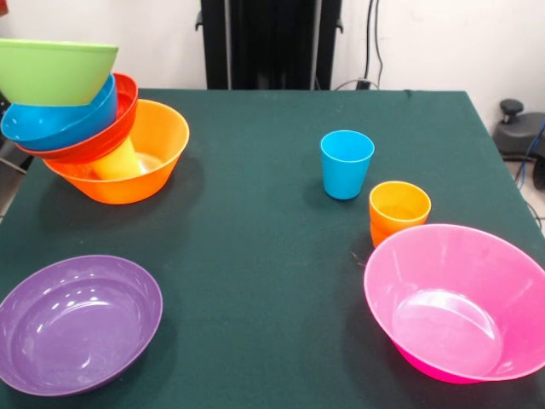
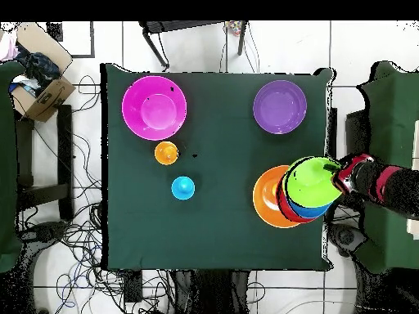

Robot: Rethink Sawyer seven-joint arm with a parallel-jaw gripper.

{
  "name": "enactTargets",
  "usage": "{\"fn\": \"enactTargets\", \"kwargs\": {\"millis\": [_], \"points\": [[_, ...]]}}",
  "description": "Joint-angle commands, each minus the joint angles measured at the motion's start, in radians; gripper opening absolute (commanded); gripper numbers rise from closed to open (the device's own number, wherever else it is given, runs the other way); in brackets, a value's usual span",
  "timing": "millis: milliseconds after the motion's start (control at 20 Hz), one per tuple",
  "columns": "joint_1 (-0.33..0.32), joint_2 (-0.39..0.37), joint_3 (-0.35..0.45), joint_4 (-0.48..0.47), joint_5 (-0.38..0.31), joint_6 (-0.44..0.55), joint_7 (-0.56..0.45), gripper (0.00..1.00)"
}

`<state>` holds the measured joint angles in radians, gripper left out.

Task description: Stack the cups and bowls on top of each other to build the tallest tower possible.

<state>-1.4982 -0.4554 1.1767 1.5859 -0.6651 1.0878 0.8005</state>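
The tower stands at the table's left in the front view: a big orange bowl (image 1: 140, 170) holds a yellow cup (image 1: 119, 160), with a red-orange bowl (image 1: 106, 141) and a blue bowl leaning on it, tilted left, and a green bowl held by my gripper above them. In the overhead view the green bowl (image 2: 313, 181) is above the orange bowl (image 2: 263, 196). My gripper (image 2: 339, 173) is at the green bowl's outer rim, on the red and black arm (image 2: 372, 178). A blue cup (image 1: 347, 164), orange cups (image 1: 398, 211), a pink bowl (image 1: 456, 302) and a purple bowl (image 1: 77, 322) stand apart.
The table (image 1: 255, 256) has a dark green cloth. The pile overhangs the table's edge beside the arm. In the overhead view a cardboard box (image 2: 41, 90) sits on the floor at the upper left, with cables around the table.
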Motion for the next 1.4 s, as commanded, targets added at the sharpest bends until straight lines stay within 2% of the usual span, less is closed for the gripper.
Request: {"fn": "enactTargets", "kwargs": {"millis": [50, 1400], "points": [[0.073, -0.007, -0.092, 0.015, -0.098, -0.017, -0.200, 0.00], [0.067, -0.007, -0.137, 0.107, -0.133, -0.109, -0.104, 0.00]]}}
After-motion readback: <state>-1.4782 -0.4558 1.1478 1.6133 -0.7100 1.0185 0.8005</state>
